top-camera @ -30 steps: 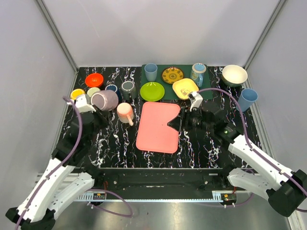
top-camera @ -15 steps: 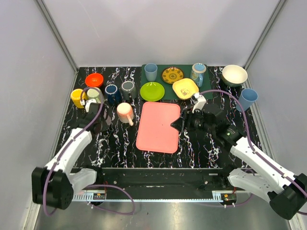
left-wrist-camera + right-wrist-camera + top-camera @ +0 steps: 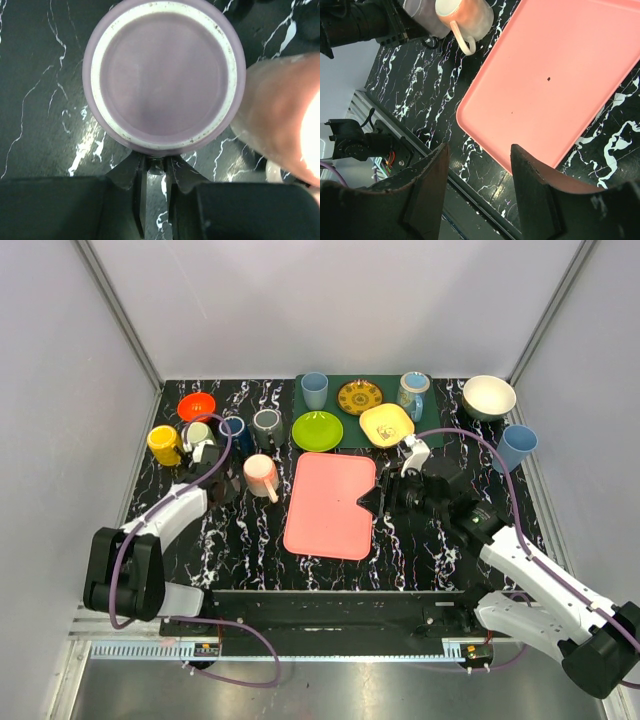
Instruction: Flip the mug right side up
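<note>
The purple mug [image 3: 162, 75] fills the left wrist view with its base and white foot ring facing the camera and the dark table behind it. My left gripper [image 3: 155, 162] is shut on the part of the mug at its near rim. In the top view the left gripper [image 3: 222, 488] hides the mug. The mug's side shows in the right wrist view [image 3: 420, 15], next to a pink mug [image 3: 260, 475] standing on the table. My right gripper [image 3: 365, 502] is open and empty over the right edge of the pink tray [image 3: 325, 510].
At the back left stand a yellow mug [image 3: 162, 444], an orange bowl [image 3: 196, 406], a dark blue mug [image 3: 233, 428] and a grey mug [image 3: 267, 423]. A green plate [image 3: 317, 430], a yellow dish [image 3: 386, 424], a cream bowl [image 3: 488, 397] and a blue cup [image 3: 515, 447] line the back.
My left arm has lowered the purple mug beside the pink mug, where the wrist now covers it. The right arm has barely moved.
</note>
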`<state>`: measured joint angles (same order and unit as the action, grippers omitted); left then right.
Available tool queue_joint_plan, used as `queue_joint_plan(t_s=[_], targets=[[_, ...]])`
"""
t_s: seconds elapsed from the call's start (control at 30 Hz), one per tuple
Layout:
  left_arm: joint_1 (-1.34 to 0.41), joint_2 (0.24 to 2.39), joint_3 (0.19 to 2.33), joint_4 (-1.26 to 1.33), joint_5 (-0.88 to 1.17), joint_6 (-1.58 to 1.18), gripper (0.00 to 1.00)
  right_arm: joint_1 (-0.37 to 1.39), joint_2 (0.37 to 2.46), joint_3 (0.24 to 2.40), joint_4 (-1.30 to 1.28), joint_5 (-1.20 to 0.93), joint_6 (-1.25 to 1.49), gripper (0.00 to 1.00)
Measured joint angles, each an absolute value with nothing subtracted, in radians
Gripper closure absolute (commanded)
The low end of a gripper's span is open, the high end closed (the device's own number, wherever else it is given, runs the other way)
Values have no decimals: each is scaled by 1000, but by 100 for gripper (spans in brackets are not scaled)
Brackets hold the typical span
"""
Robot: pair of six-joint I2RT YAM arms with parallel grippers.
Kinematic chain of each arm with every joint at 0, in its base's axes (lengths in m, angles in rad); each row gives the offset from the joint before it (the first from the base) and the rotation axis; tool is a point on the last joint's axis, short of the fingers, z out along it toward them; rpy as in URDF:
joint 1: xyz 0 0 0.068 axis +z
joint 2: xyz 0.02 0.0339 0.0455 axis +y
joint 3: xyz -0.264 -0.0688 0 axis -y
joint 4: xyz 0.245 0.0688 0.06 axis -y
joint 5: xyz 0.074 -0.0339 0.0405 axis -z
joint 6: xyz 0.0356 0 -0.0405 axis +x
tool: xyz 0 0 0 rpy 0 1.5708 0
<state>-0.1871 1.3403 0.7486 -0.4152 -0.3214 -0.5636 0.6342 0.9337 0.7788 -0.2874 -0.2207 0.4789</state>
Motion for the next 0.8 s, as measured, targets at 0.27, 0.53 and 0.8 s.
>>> queue_joint_plan(t_s=[0.27, 0.53, 0.8], targets=[[-176, 1413, 790, -390, -342, -604, 31, 634, 936, 777, -298, -217, 479, 43], [-176, 1100, 791, -556, -355, -632, 1, 634, 945, 777, -329, -199, 470, 43], [-356, 770, 837, -727, -372, -681, 1, 634, 982, 782, -344, -181, 465, 43]])
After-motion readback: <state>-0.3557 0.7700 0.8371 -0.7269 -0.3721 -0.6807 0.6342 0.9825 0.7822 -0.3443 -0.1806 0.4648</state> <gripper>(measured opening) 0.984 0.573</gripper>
